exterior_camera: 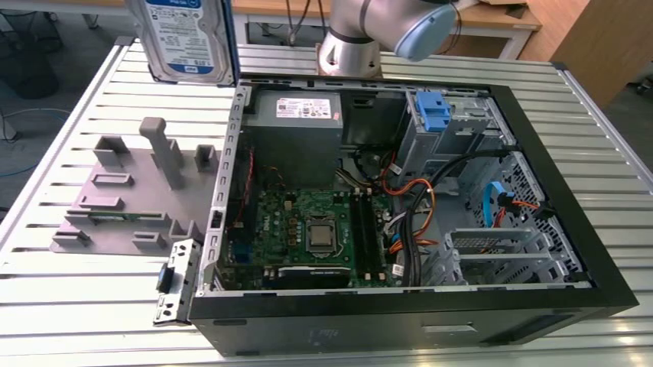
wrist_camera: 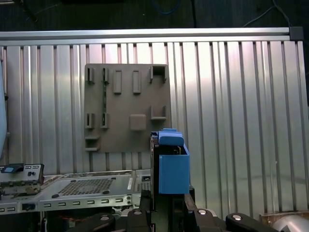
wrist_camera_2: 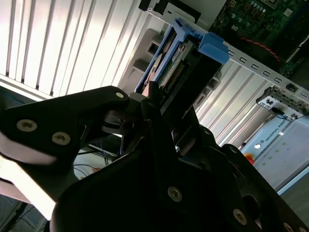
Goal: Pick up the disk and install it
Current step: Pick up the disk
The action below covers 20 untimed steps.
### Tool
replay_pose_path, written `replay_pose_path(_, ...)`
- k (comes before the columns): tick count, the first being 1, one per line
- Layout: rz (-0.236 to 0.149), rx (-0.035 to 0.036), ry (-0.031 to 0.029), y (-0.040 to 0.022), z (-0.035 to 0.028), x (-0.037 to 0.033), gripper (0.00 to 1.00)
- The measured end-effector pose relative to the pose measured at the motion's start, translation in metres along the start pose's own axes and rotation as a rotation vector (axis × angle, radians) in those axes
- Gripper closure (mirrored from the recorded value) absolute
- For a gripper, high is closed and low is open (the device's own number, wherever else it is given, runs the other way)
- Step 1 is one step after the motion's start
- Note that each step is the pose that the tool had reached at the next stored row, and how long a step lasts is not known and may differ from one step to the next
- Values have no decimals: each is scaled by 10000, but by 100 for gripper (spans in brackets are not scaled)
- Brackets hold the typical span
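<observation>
arm: silver-grey tubular metal arm (exterior_camera: 350, 38), smooth cylindrical segments | joint: pale blue round plastic cap (exterior_camera: 427, 29) | gripper: matte black angular gripper (wrist_camera_2: 169, 104), flat plates with chamfered edges | fasteners: small round silver screw heads (wrist_camera_2: 174, 194) set in recessed holes

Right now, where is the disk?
The disk is up in the air at the exterior view's upper left, held by the gripper, above the table, near the open computer case.

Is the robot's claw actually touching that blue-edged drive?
Touching. In the second wrist view the gripper clamps the disk between its black fingers, with no gap showing on either side.
</observation>
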<state>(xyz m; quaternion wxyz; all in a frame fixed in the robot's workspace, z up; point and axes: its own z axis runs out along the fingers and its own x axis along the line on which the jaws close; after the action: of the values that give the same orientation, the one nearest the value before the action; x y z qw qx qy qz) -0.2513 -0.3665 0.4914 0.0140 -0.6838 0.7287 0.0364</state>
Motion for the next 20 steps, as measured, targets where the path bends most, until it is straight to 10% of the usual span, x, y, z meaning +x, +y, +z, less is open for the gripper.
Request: replay_pose_path(20,1,0,0,-588,-11,-41,65)
